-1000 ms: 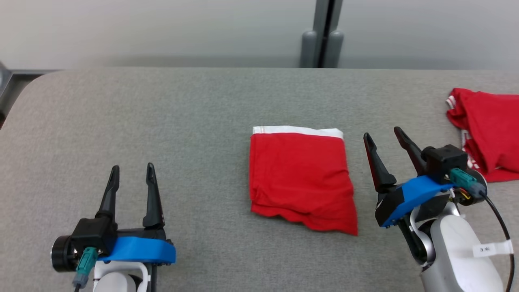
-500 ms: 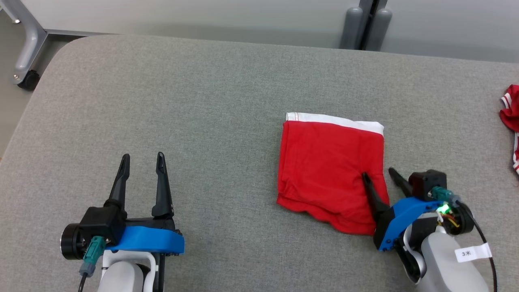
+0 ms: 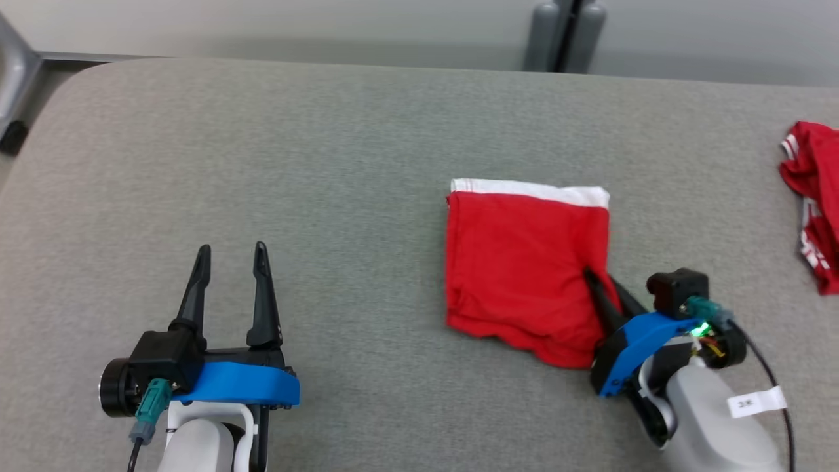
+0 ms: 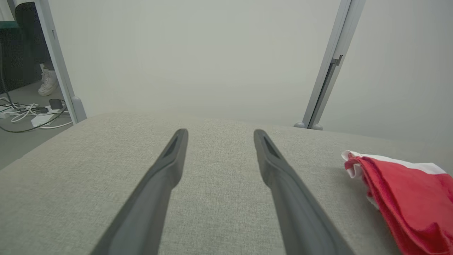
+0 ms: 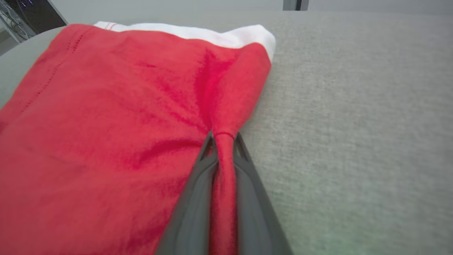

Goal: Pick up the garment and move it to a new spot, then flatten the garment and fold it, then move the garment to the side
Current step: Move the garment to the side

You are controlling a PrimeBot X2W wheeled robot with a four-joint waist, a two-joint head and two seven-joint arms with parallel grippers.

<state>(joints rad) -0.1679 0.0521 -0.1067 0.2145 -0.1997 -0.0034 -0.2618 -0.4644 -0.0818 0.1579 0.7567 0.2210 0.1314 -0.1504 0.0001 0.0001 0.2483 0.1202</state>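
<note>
While left claw (image 3: 233, 248) gapes, right claw (image 5: 224, 136) pinches garment (image 3: 518, 262) edge.

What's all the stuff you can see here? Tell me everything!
folded garment: one, red with white band, middle of the table
second garment: one, red with white stripes, table's far right
table: one, grey, under both garments
post: one, grey, behind the table
cables: several, white and dark, floor past the table
shoe: one, white, a person's, floor near the cables
left claw: one, dark, open, over the table's left side
right claw: one, dark, shut on the folded garment's right edge
</note>
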